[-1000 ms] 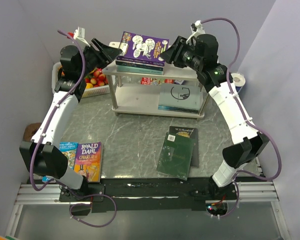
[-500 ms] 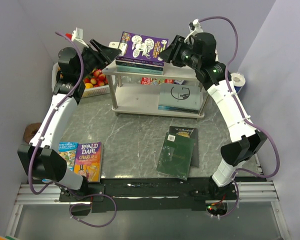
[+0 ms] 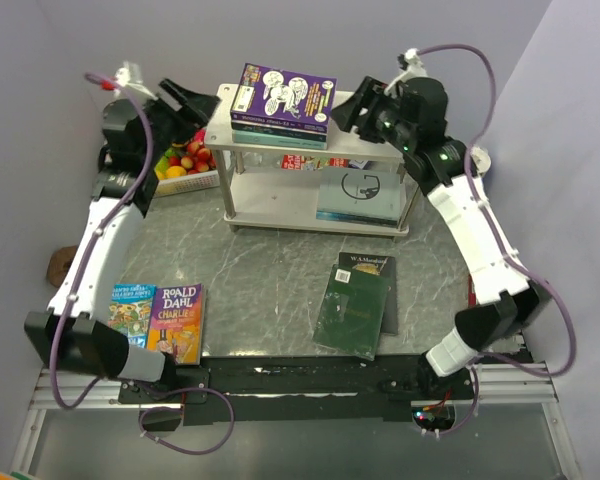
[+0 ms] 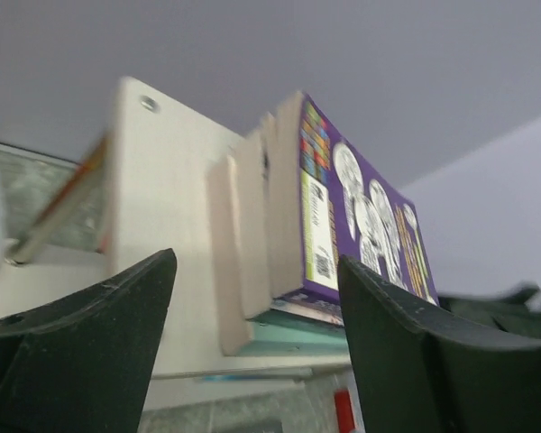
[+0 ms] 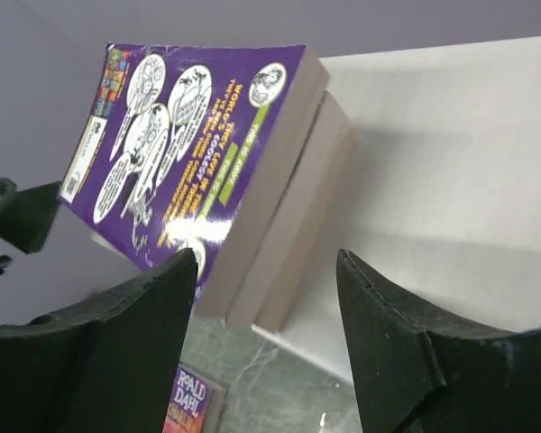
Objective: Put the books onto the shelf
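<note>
On the grey marbled tabletop [image 3: 270, 270], nearest the arm bases, a blue children's paperback [image 3: 130, 305] lies at the left. An orange Roald Dahl paperback [image 3: 177, 320] lies just beside it on its right. Over to the right, a dark green paperback [image 3: 352, 312] lies partly over a black paperback [image 3: 372, 266].

Farther back stands the two-tier whitewashed wood shelf [image 3: 270, 205] on slim metal legs. Its lower board carries a flat paperback with a circle emblem [image 3: 360, 190]. Its top board holds a stack capped by a purple cartoon paperback [image 3: 285, 95].

A white plastic fruit basket [image 3: 185, 170] sits just left of the shelf.

The left gripper [image 3: 198, 103] hovers off the stack's left end and the right gripper [image 3: 352, 108] off its right end. Both have their fingers spread and grasp nothing.
</note>
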